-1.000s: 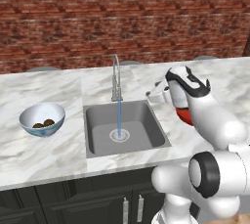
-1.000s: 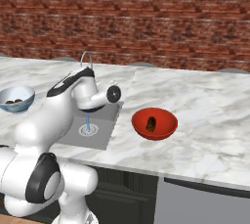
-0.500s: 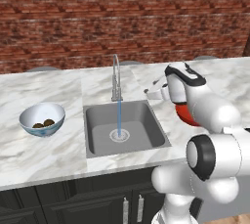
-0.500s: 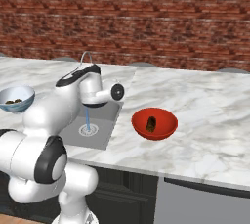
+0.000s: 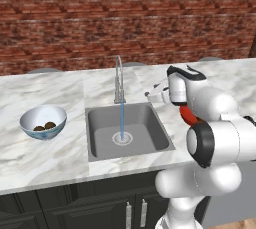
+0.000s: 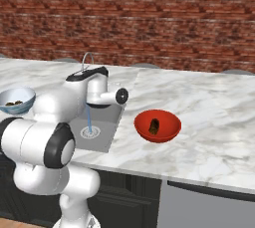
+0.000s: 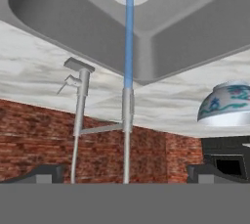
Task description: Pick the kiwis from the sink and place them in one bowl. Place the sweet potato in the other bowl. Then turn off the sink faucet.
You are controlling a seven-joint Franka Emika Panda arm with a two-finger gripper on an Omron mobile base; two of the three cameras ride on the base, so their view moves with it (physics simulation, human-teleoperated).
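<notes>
My arm is folded above the counter's right side, wrist turned level so my gripper (image 5: 151, 94) points left toward the sink faucet (image 5: 119, 80), jaws spread wide and holding nothing. Water runs from the spout into the sink (image 5: 105, 123). Both kiwis (image 5: 44, 127) lie in the white and blue bowl (image 5: 31, 119); the sweet potato (image 6: 155, 125) lies in the red bowl (image 6: 169, 131).
</notes>
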